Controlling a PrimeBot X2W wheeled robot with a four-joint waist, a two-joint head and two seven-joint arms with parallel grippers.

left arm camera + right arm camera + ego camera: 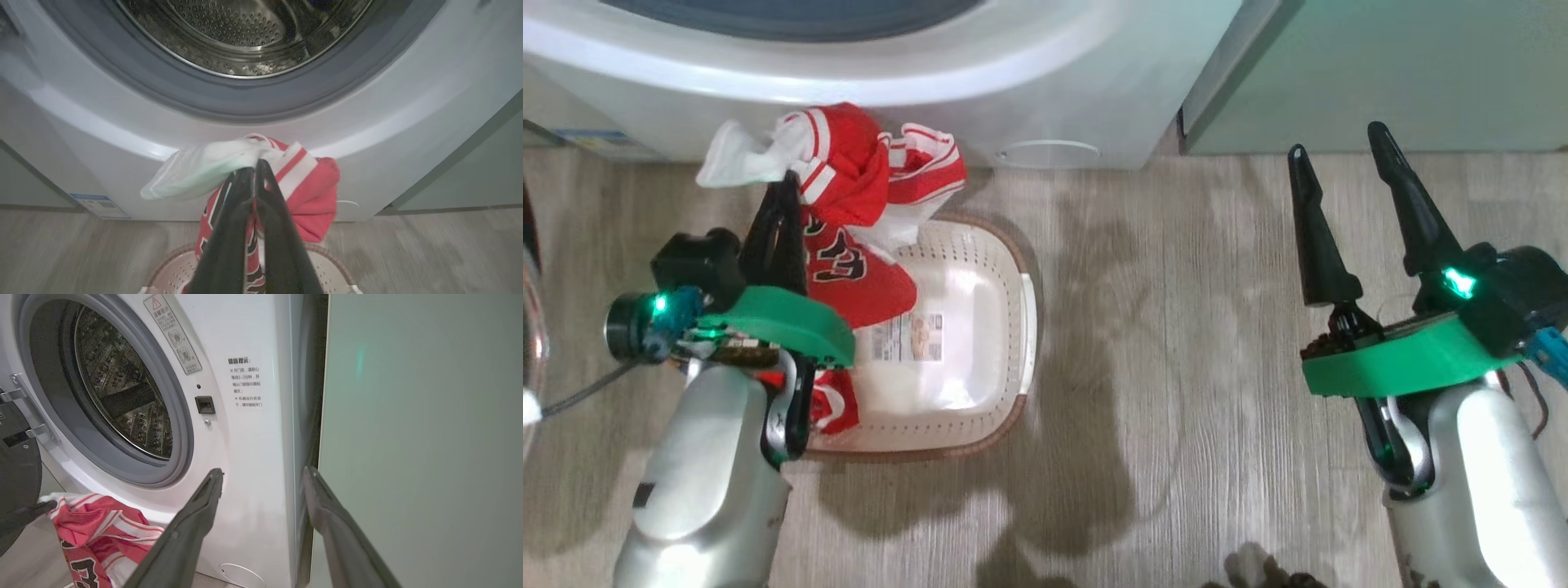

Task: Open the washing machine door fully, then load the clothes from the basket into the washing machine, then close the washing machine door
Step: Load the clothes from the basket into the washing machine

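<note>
The clothes (858, 212), red and white jersey fabric, hang at the upper left of the head view, clamped between the clenched fingers of the left gripper (254, 171) above the basket (992, 253). Just behind stands the washing machine (1013, 90) with its drum (245, 32) exposed and the washing machine door (18, 473) swung aside at the right wrist view's left edge. The right gripper (1337, 139) at the right is spread wide, grasping nothing. The floor (1217, 327), grey wood-grain, carries shadows, and a pale green panel (1380, 73) adjoins the machine.
</note>
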